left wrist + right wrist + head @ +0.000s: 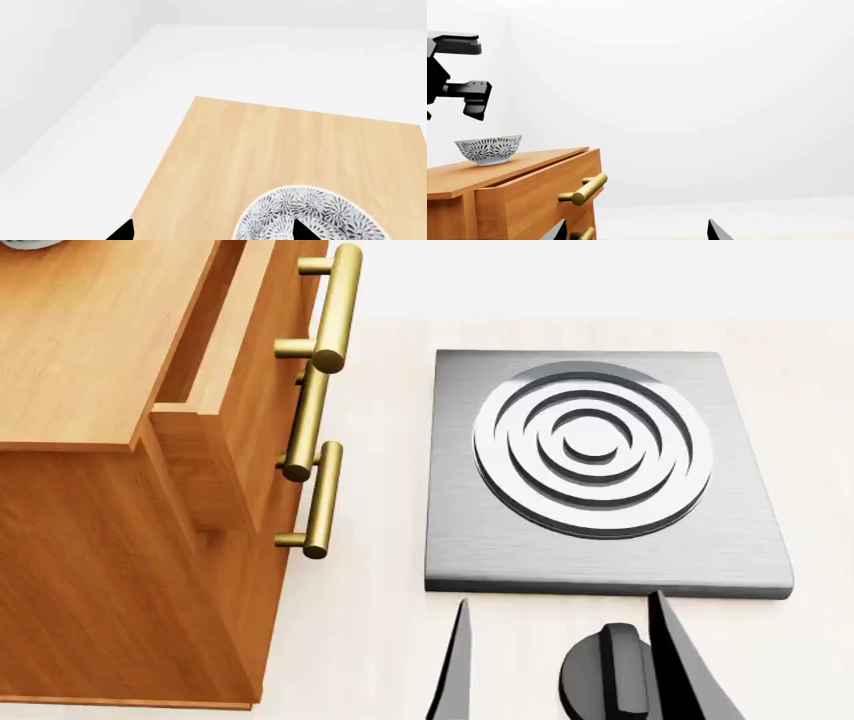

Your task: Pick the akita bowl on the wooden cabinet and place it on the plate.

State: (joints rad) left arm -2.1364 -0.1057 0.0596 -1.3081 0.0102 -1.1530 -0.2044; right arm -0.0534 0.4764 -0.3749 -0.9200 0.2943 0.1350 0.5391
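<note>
White walls frame the wooden cabinet (514, 190), where the likely light, brittle akita bowl (489, 149) suits a rim pinch at nine o'clock; both grippers gape empty.

One akita bowl (490, 148), one wooden cabinet (120, 490), three bar handles (331, 308), one stove plate (607, 475).

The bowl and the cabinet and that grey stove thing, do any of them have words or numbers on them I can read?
No words, numbers or signs show in any view.
The bowl carries only a dark leafy pattern, no letters.
The wooden cabinet and its brass handles are plain.
The stove plate has only raised rings, no markings.
The black knob near it shows no label.
</note>
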